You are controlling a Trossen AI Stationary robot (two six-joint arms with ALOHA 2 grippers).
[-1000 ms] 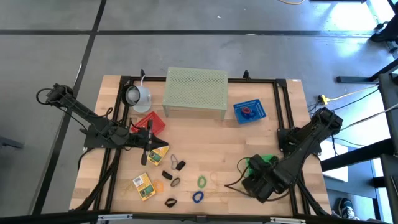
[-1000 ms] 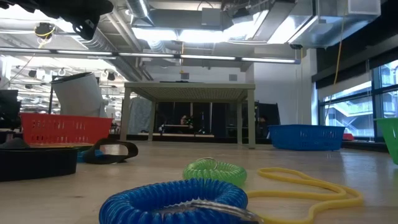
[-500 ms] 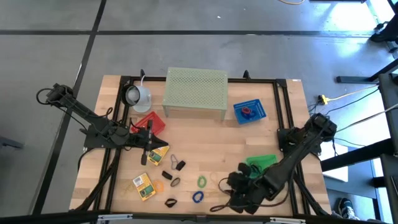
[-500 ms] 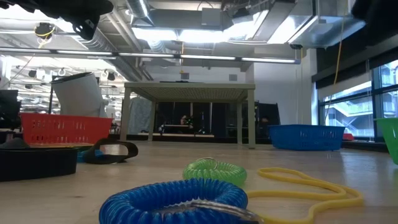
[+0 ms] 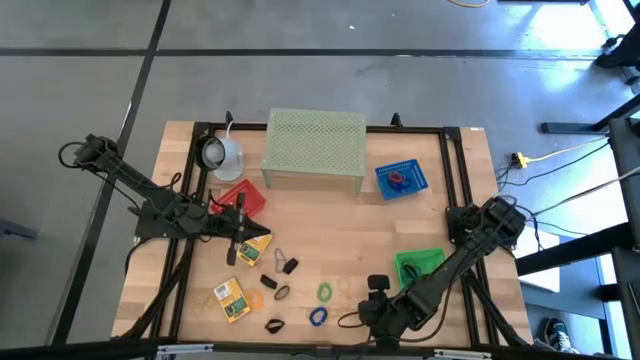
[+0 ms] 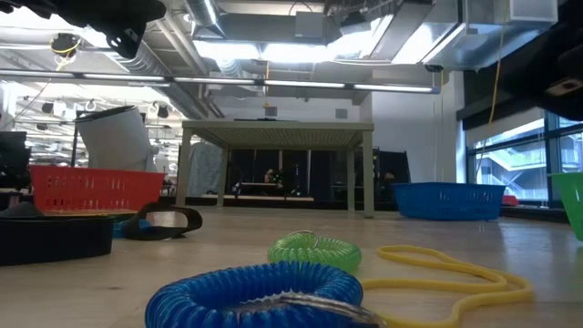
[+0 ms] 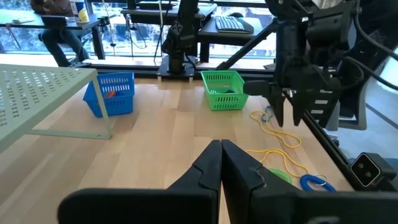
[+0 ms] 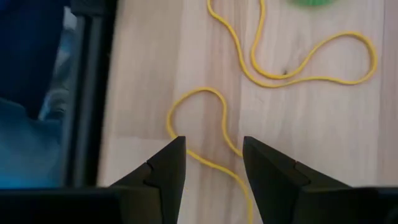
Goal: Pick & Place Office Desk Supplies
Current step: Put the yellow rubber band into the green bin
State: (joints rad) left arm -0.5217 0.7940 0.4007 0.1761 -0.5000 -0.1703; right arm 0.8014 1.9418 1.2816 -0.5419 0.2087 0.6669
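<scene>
The office desk supplies lie loose on the near half of the table: a yellow cord [image 8: 196, 118], a green coil loop [image 5: 325, 292], a blue coil loop [image 5: 318, 316], black clips [image 5: 291, 266] and yellow packets [image 5: 230, 298]. My right gripper [image 8: 213, 155] is open and points steeply down over a bend of the yellow cord near the front edge, with a finger on either side of the bend and clear of it. The left wrist view shows this gripper [image 7: 287, 118] hanging just above the wood. My left gripper [image 7: 221, 155] is shut on nothing and waits above the table's left part.
A pale green perforated stand [image 5: 313, 148] is at the back centre. A red basket [image 5: 240, 197], a blue basket [image 5: 402, 178] and a green basket [image 5: 420, 263] sit around the work area. A white cup [image 5: 222, 153] is at the back left. The black frame rail [image 8: 87, 93] runs beside the cord.
My right gripper has swung from beside the green basket toward the table's near edge and leftward. It has sunk lower, rolled about its own axis and tipped to point downward over the yellow cord. The supplies lie as before.
</scene>
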